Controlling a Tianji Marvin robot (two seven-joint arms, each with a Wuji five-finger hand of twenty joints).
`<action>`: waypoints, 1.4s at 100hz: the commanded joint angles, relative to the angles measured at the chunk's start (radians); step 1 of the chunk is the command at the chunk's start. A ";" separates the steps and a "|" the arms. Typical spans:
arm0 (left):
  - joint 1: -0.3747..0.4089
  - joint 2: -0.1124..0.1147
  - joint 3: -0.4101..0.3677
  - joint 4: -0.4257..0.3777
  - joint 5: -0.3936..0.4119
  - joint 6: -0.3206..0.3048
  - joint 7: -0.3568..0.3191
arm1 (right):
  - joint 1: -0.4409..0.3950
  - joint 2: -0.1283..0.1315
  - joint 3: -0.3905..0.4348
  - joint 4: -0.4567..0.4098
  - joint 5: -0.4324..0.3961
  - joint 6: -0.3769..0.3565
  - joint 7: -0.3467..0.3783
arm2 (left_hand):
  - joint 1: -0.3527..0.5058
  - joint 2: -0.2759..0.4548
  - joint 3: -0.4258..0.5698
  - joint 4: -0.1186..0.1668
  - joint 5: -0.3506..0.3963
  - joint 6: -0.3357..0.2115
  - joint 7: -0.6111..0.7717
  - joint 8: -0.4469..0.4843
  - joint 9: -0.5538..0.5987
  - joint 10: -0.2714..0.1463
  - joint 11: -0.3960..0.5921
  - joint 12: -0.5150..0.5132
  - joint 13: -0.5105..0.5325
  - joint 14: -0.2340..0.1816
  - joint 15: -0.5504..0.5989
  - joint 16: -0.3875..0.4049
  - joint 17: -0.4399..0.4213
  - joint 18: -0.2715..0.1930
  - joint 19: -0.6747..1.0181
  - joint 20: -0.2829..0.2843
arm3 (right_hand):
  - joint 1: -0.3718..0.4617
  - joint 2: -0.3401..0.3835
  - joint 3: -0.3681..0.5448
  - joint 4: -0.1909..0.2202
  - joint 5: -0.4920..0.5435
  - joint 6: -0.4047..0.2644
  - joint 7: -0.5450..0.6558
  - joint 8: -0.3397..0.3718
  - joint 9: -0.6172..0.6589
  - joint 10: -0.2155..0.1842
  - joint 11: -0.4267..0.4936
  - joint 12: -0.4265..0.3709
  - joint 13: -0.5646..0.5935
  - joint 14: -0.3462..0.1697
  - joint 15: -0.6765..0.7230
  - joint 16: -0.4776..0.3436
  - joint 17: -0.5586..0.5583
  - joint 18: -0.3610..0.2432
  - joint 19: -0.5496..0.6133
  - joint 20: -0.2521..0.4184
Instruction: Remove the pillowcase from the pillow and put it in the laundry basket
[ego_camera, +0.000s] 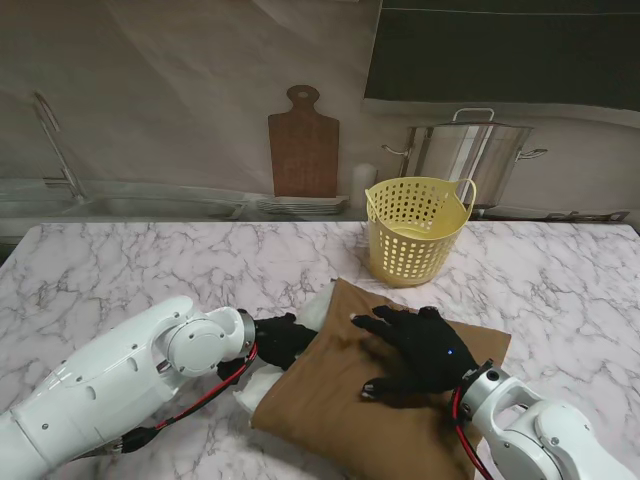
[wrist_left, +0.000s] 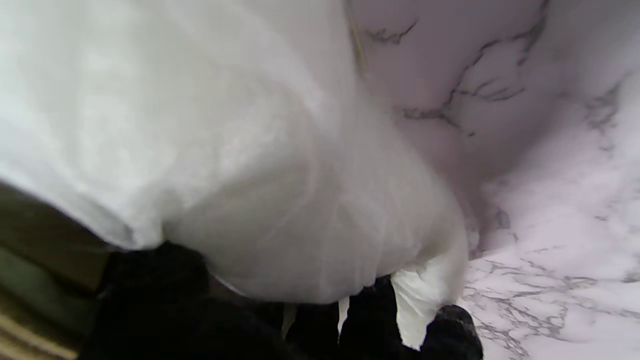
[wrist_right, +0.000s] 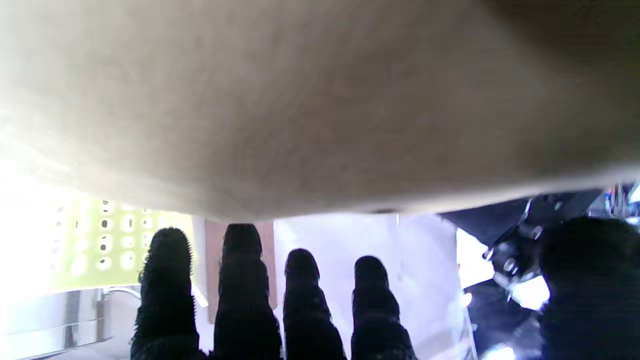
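Centrally on the marble worktop (ego_camera: 120, 260), toward its near edge, lay the pillow (ego_camera: 322, 305) in its brown pillowcase (ego_camera: 340, 390). White pillow material protruded from the left end of the pillowcase, at the far-left corner and again along the near-left edge. The left hand (ego_camera: 280, 338), in a black glove, was positioned at this open left end, touching the exposed white material. Its wrist view showed the white pillow fabric (wrist_left: 225, 150) bulging over the black fingers (wrist_left: 370, 315), with a fold of white cloth pinched between two of them, so the left hand was closed on the pillow. The right hand (ego_camera: 425, 350), also in a black glove, hovered palm down above the pillowcase, right of its centre, with its fingers (ego_camera: 372, 322) spread flat and pointing toward the left; it was held clear of the cloth and gripped nothing. Its wrist view showed four extended fingers (wrist_right: 240, 280) lying apart from one another against the bright background beyond the cloth. The yellow perforated laundry basket (ego_camera: 415, 230) stood upright on the worktop just beyond the far edge of the pillow, slightly to the right, and appeared to hold nothing. Beyond the worktop, a wooden cutting board (ego_camera: 303, 145) leaned against the wall, with a steel stockpot (ego_camera: 470, 150) to its right, behind the basket.
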 joint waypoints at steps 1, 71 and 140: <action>0.018 -0.002 0.021 0.044 0.019 0.021 -0.028 | -0.019 0.008 -0.024 -0.013 -0.019 0.012 -0.004 | 0.046 0.053 0.019 0.009 -0.011 0.068 0.027 -0.001 -0.014 0.087 0.006 -0.004 0.019 0.100 -0.012 -0.008 -0.003 0.002 0.886 0.009 | -0.060 -0.023 0.031 -0.028 -0.047 0.030 -0.051 -0.015 -0.052 0.022 -0.054 -0.034 -0.029 0.027 -0.028 -0.029 -0.024 0.042 -0.046 -0.025; -0.043 0.023 0.083 0.041 0.056 0.013 -0.104 | -0.102 0.016 0.103 -0.006 -0.194 0.080 0.058 | 0.006 -0.054 0.023 0.016 -0.012 0.051 0.024 -0.003 -0.029 0.074 -0.001 -0.005 -0.004 0.093 -0.026 -0.016 -0.014 0.006 0.849 0.008 | 0.687 -0.209 0.509 -0.086 0.685 -0.301 0.726 0.114 0.799 -0.190 0.504 0.614 0.726 -0.236 0.737 0.407 0.358 -0.043 0.364 0.110; 0.137 0.019 -0.148 -0.046 0.214 -0.028 -0.096 | -0.096 0.011 0.130 0.056 -0.111 0.114 0.059 | 0.066 0.019 0.032 0.013 0.035 0.049 0.038 0.003 0.017 0.070 0.016 0.002 0.026 0.077 -0.012 -0.010 0.011 -0.006 0.864 0.033 | 0.688 -0.203 0.511 -0.101 0.692 -0.304 0.717 0.136 0.796 -0.186 0.488 0.641 0.717 -0.234 0.757 0.405 0.367 -0.042 0.371 0.105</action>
